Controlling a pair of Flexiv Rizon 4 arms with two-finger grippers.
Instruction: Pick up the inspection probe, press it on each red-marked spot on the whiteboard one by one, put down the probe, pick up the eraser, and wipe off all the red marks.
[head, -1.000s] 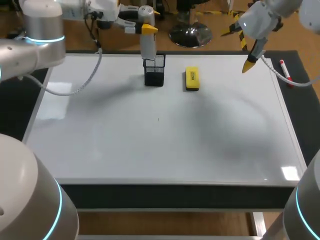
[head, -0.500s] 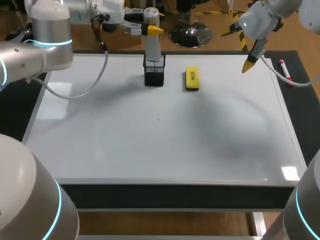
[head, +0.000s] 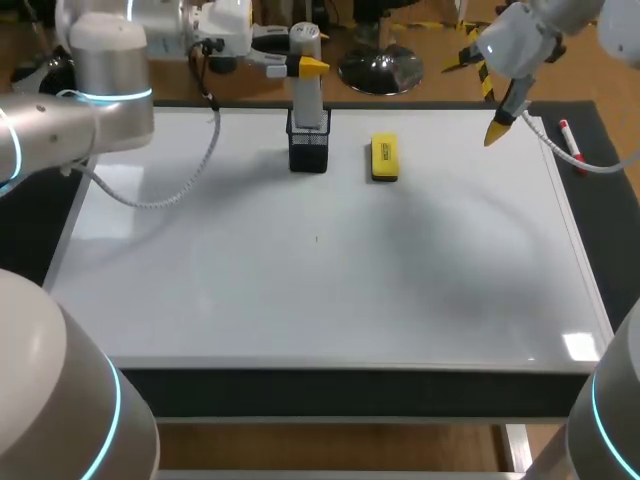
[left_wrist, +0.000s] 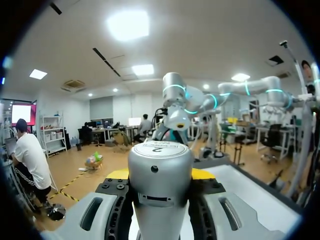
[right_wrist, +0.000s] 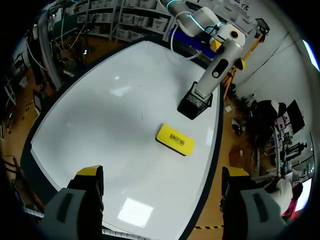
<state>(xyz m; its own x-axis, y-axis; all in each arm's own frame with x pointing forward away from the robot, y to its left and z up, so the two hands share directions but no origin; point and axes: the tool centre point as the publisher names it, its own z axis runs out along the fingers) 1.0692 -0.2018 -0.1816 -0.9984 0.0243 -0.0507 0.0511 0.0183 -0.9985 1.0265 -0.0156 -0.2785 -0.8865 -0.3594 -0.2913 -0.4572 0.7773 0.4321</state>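
Since the inspection probe (head: 306, 95) is a smooth grey cylinder of rigid build, I judge it stiff, moderately light and inclined to slip under a side load; the sound place to take it is high on the barrel, square across its width, so that the tip can be pressed down without the body tilting. It stands upright at the far edge of the whiteboard (head: 320, 280), lower end inside the black mesh cup (head: 308, 148); it has cleared the rim. Left jaws: clenched on the upper barrel, one yellow fingertip (left_wrist: 202, 173) showing on each side of the cap in the left wrist view. Right jaws: released and spread wide, yellow tips (right_wrist: 89, 171) well apart, holding and touching nothing, hanging above the board's far right corner. Eraser (head: 383, 158): flat on the board, just beside the cup, untouched. No red marks are discernible on the board.
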